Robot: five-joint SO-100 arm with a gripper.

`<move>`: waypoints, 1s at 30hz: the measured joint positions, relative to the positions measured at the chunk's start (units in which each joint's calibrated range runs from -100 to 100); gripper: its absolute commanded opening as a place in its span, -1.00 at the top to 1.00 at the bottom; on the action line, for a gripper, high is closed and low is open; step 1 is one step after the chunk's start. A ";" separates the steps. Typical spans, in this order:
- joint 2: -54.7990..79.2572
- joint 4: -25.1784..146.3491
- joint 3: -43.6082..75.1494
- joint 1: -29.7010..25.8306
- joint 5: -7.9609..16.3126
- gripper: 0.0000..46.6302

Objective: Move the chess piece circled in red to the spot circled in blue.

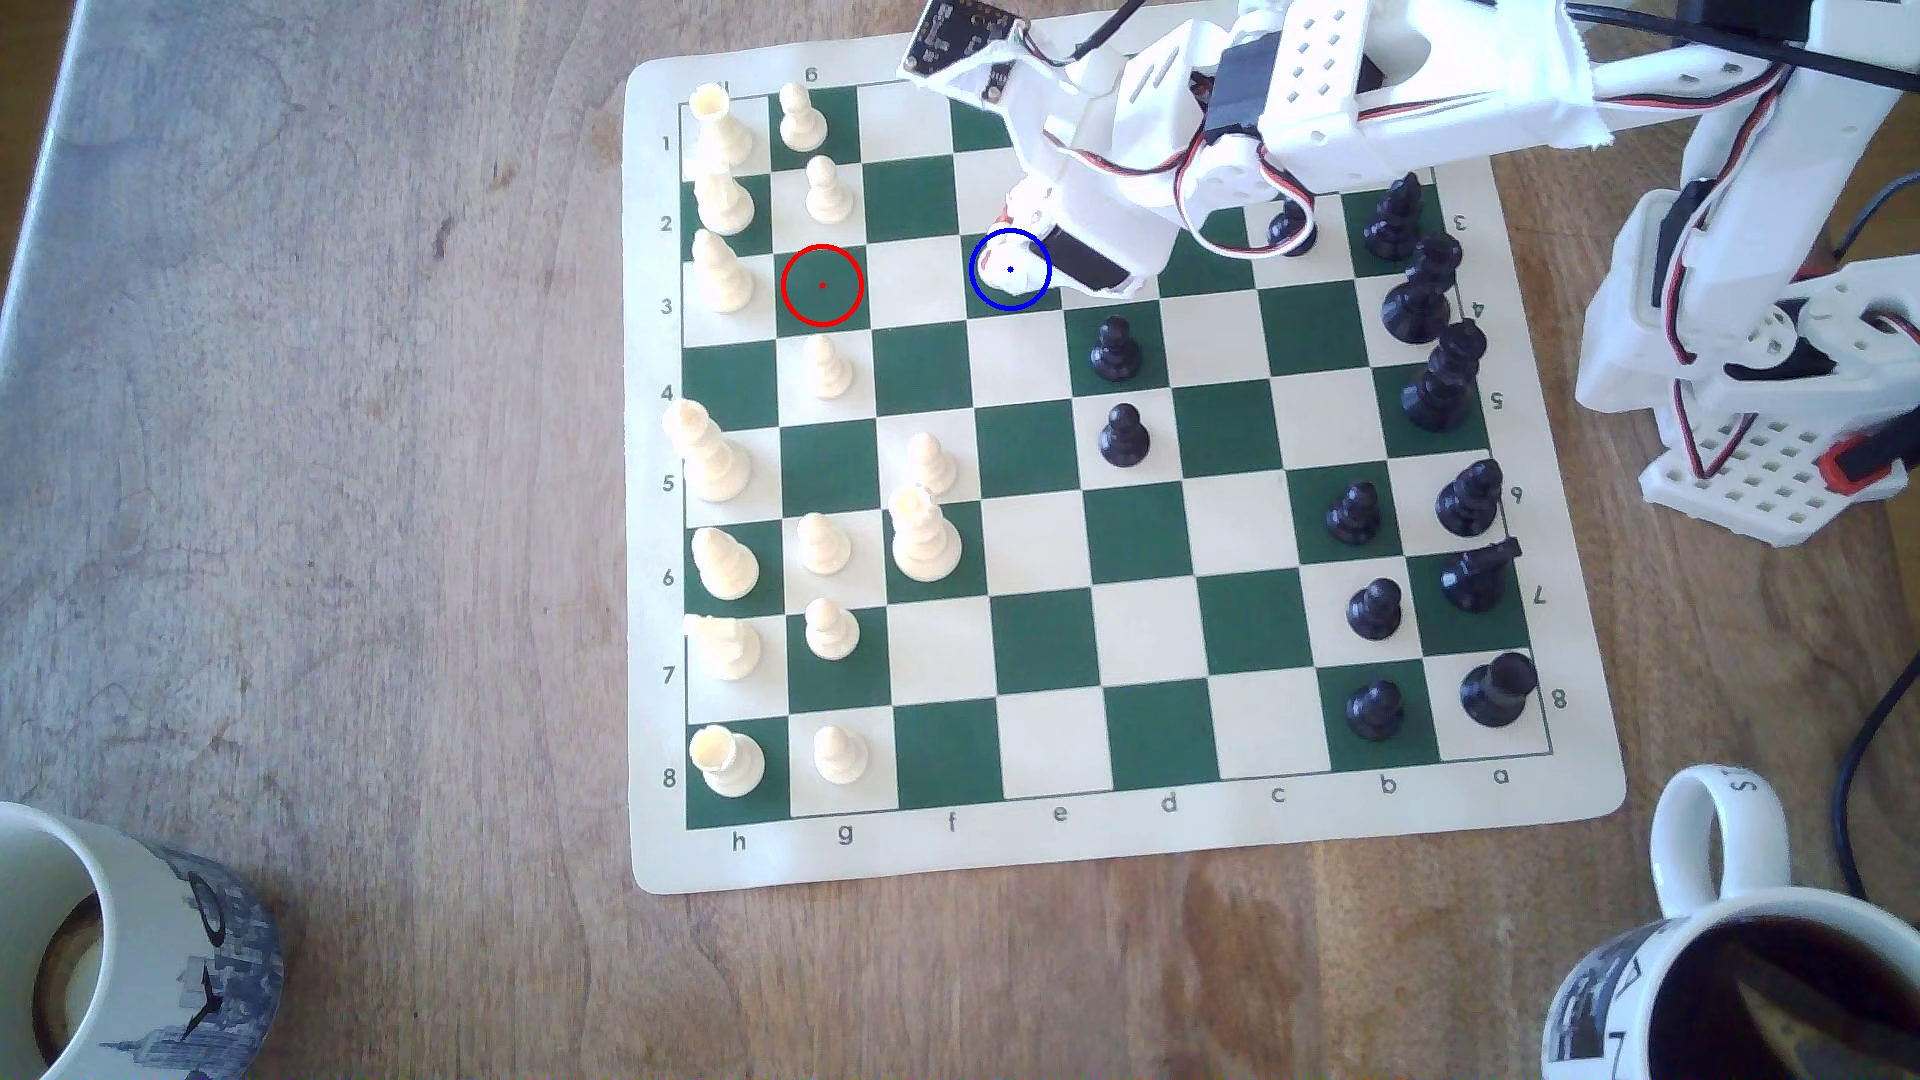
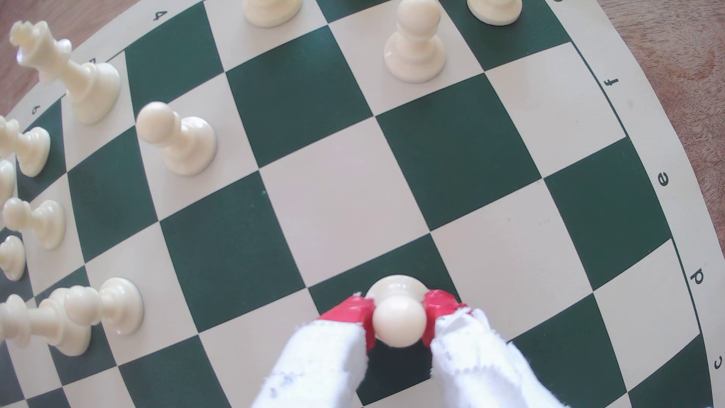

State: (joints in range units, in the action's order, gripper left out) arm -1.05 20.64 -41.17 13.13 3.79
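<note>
The gripper (image 2: 399,319) was closed narrowly on the cream pawn (image 2: 399,314), its red fingertips (image 2: 355,314) pinching the ball head from either side. The pawn stood upright between them, its long axis vertical and its flared base over a dark green square; whether the base touched the board (image 1: 1143,831) could not be told. In the exterior view the pawn sat inside the blue ring (image 1: 978,296), so the coming move seemed a straight lowering or a release. The red-ringed square (image 1: 800,312) lay vacant toward that view's left. Black pawns stood near; two mugs sat on the wooden table (image 1: 312,519).
</note>
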 measured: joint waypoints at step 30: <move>-22.37 -50.36 -33.26 -1.11 -1.03 0.99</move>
State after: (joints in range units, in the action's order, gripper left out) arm -23.42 -29.72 -74.42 12.02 2.76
